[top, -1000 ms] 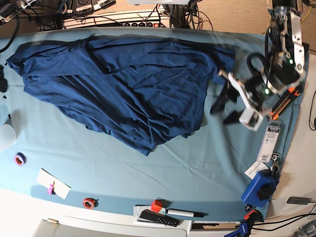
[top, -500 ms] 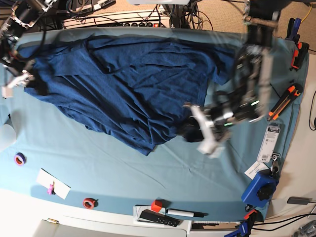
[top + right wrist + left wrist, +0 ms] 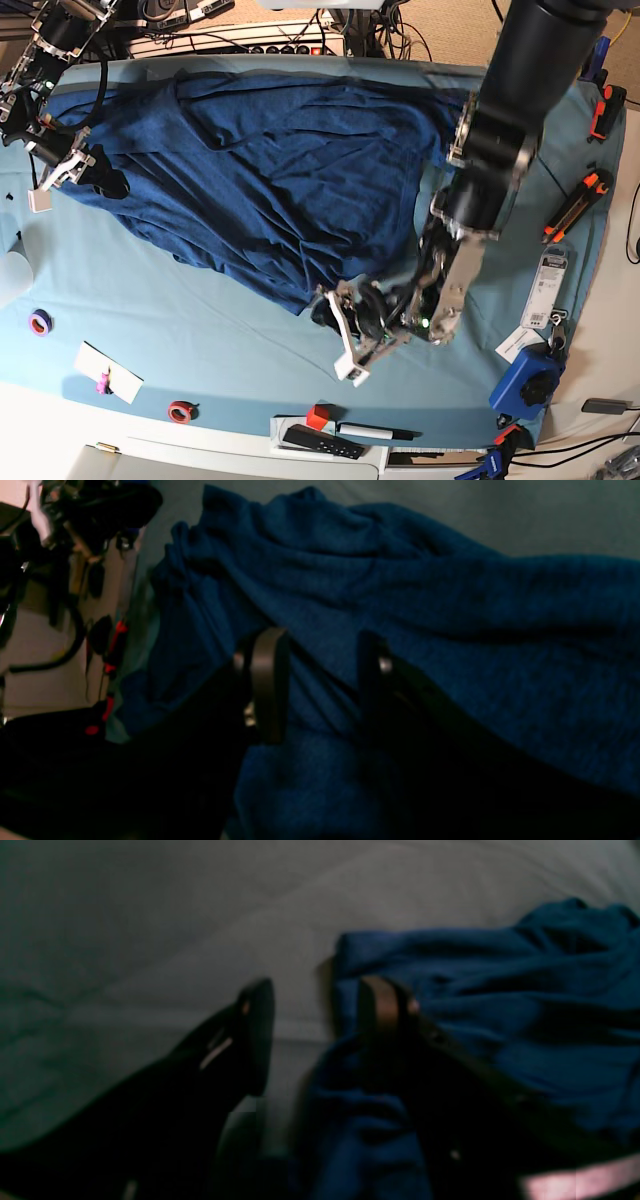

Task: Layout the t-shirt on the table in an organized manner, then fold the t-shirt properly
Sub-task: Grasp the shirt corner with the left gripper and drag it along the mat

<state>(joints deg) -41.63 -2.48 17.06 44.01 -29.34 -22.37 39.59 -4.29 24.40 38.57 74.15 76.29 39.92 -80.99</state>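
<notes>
Left wrist view: the left gripper point(image 3: 315, 1005) is hanging with jaws parted over the t-shirt point(image 3: 500, 1020) hem on the table point(image 3: 150, 940).

Right wrist view: the right gripper point(image 3: 320, 665) is hovering spread above navy folds.

Base view: the crumpled shirt is sprawling across the tabletop.

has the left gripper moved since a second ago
Yes. In the base view the left gripper has swung from beside the orange-handled utility knife toward the near edge, to the dark navy-blue knit t-shirt's lowest corner.

left gripper point(image 3: 345, 335): swung from table's right edge to t-shirt point(image 3: 260, 170) bottom hem | right gripper point(image 3: 70, 175): entered, over sleeve
</notes>
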